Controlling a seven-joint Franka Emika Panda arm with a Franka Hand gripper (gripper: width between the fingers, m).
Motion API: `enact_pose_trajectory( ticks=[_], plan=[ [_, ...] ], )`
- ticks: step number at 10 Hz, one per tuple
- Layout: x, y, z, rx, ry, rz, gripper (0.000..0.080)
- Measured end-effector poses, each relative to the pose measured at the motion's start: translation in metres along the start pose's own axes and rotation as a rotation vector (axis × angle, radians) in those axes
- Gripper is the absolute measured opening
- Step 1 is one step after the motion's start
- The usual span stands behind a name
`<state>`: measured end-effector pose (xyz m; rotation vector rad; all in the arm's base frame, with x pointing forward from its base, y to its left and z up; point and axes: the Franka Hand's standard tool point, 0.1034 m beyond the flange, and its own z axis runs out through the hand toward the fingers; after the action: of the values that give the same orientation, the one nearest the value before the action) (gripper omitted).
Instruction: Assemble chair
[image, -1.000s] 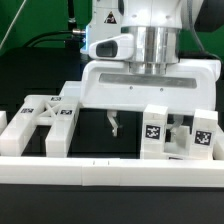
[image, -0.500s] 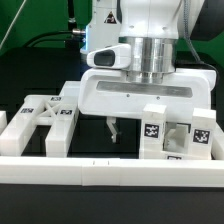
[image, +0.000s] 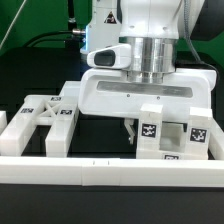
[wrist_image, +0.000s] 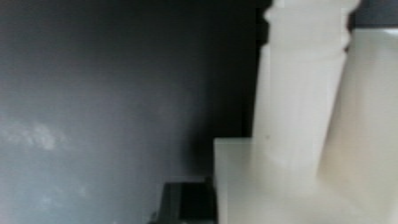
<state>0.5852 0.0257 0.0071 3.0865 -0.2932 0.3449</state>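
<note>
A: What is shown in the exterior view?

B: The chair is seen unassembled. Its loose parts are laid on the dark table (image: 95, 142) behind the border rail (image: 100, 168). The cross-braced frame (image: 45, 118) is placed at the exterior view's left and the tagged posts (image: 152, 133) at its right. The gripper (image: 129, 132) is held low, just beside the nearer post, with its fingers drawn nearly together. Whether anything is pinched between them cannot be made out.

A: Which step is judged to be in hand?

B: A pick-up of a post is judged to be attempted. Next, the grip must be checked. If nothing is caught, the fingers need to be parted and set astride the part.

A: And the wrist view?

B: A ridged post (wrist_image: 299, 70) is shown upright against a flat block (wrist_image: 267, 180), with the table behind. The parts are read as hard, smooth, matt white plastic, mostly square-edged. The fingers are not clearly made out here.
</note>
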Motion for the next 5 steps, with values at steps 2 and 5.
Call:
enact_pose_trajectory(
  ticks=[2,5],
  plan=[
    [0.001,0.001,-0.001,0.0,0.002,-0.001,0.0033],
    [0.007,0.009,-0.027,0.013,-0.007,0.002,0.0032]
  ],
)
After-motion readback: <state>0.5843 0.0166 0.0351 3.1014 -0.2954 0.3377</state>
